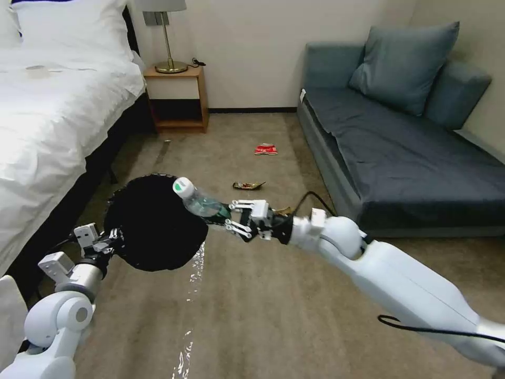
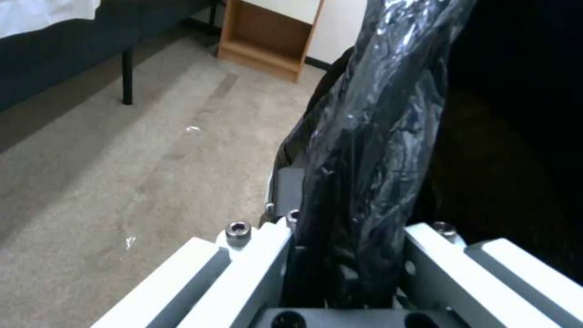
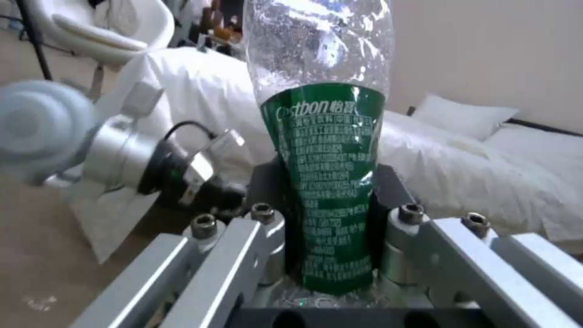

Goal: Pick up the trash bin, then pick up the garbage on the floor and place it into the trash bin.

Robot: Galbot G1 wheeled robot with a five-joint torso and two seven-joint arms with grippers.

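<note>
A bedroom with beige carpet (image 1: 252,316)

A bed with white bedding (image 1: 47,110) stands along one side, a grey-blue sofa (image 1: 400,158) with a matching cushion (image 1: 402,66) opposite. Between them, against the far wall, a wooden nightstand (image 1: 178,97) carries a brass lamp (image 1: 167,37).

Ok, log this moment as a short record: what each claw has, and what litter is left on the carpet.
left claw: shut on the black bag rim of the trash bin, held above the carpet
right claw: shut on the plastic bottle at its green label, white cap over the bin's opening
bottle released: no
litter on carpet: red-and-white packet, dark snack wrapper
</note>
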